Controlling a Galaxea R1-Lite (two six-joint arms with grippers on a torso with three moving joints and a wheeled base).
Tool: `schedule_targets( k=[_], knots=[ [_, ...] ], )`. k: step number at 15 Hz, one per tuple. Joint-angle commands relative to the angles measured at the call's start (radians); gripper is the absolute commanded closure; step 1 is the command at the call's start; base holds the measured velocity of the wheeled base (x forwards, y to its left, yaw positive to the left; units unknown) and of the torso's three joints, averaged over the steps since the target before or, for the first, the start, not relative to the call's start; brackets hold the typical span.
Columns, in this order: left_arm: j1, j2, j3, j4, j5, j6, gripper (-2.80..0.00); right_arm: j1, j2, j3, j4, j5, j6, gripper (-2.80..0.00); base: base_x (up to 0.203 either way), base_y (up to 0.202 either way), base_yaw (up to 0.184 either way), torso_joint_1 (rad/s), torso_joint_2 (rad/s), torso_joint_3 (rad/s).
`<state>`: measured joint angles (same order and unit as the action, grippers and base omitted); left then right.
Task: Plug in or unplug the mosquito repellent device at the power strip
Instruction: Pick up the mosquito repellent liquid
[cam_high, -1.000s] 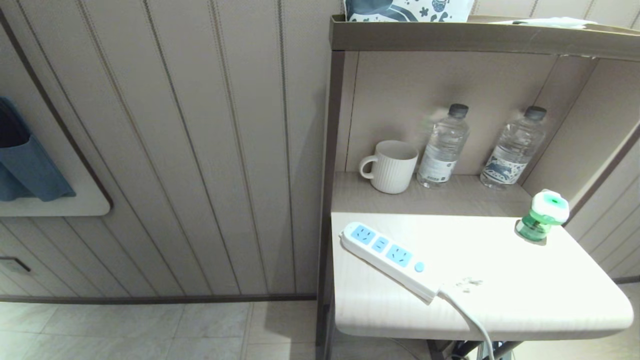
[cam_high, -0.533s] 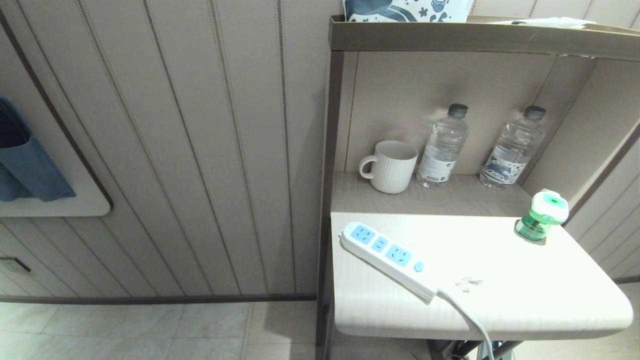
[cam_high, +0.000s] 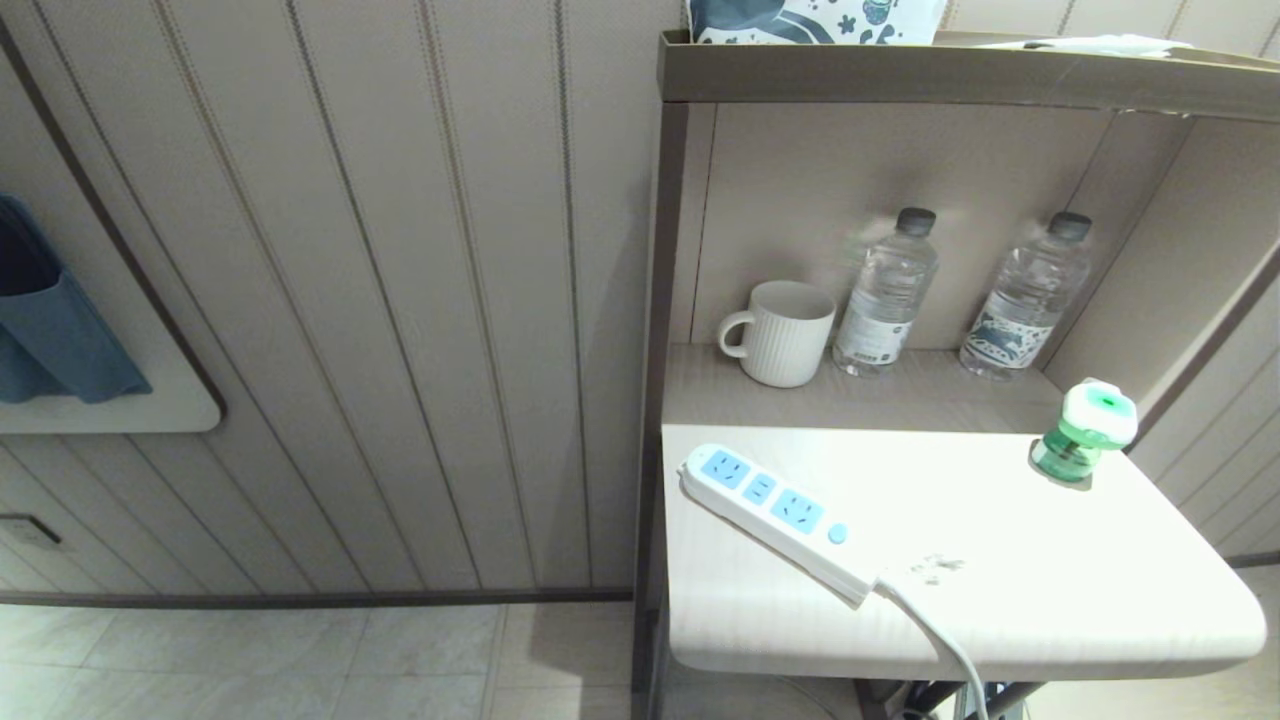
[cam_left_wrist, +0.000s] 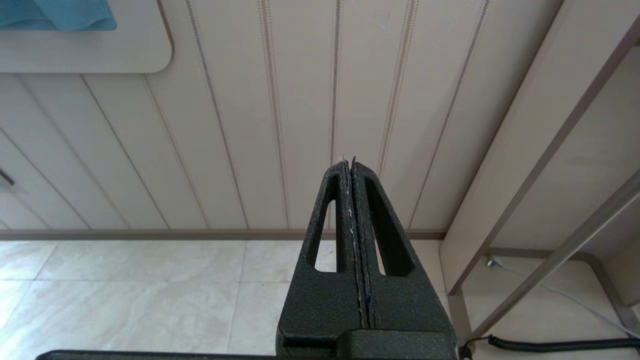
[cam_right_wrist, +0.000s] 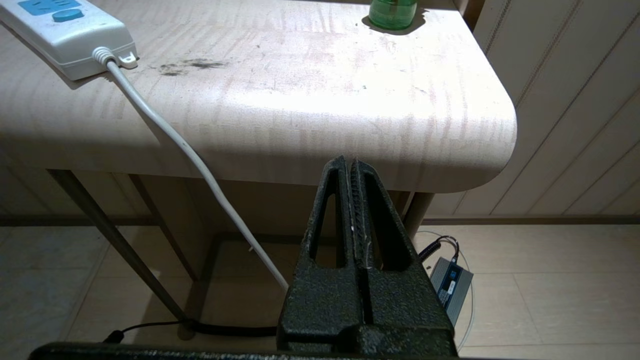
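Your right gripper has its fingers pressed flat together on nothing, low in front of the table edge, well short of the mosquito repellent device. Your left gripper is likewise pinched closed and empty, facing the panelled wall above the tiled floor. The device stands upright at the table's far right corner: white body, bright green cap, translucent green bottle beneath, unplugged and well apart from the power strip. That strip lies diagonally near the table's left edge, a white bar with three light-blue sockets and a round button, its cord dropping over the front edge. Your right wrist view cuts the device to its green base and the strip to its cord end. Only your head view shows the mug and two water bottles on the shelf behind; neither arm appears there.
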<state>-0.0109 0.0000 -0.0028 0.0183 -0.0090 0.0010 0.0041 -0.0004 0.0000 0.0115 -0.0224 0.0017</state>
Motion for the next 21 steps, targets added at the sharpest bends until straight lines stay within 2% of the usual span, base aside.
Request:
schedule_targets(
  k=[1, 10, 14, 16, 21],
  knots=[
    [0.000, 0.002, 0.000, 0.000, 0.000, 0.000, 0.00, 0.000, 0.000, 0.000, 0.001, -0.002, 0.003, 0.00, 0.000, 0.000, 0.000, 0.000, 0.00, 0.000],
    [0.000, 0.002, 0.000, 0.000, 0.000, 0.001, 0.00, -0.003, 0.021, 0.000, -0.001, -0.004, 0.004, 0.00, 0.000, 0.000, 0.000, 0.000, 0.00, 0.000],
    [0.000, 0.002, 0.000, 0.000, 0.000, 0.000, 0.00, -0.005, 0.181, 0.000, -0.004, -0.008, 0.006, 0.00, 0.000, 0.000, 0.000, 0.000, 0.00, 0.000],
    [0.000, 0.002, 0.000, 0.000, 0.000, -0.001, 0.00, -0.006, 0.262, 0.000, -0.147, -0.016, 0.005, 0.00, 0.000, 0.000, 0.000, 0.000, 0.00, 0.000],
    [0.000, 0.002, 0.000, 0.000, 0.000, 0.000, 0.00, -0.001, 0.585, 0.000, -0.763, -0.146, -0.009, 0.00, 0.000, 0.000, 0.000, 0.000, 0.00, 0.000]
  ],
)
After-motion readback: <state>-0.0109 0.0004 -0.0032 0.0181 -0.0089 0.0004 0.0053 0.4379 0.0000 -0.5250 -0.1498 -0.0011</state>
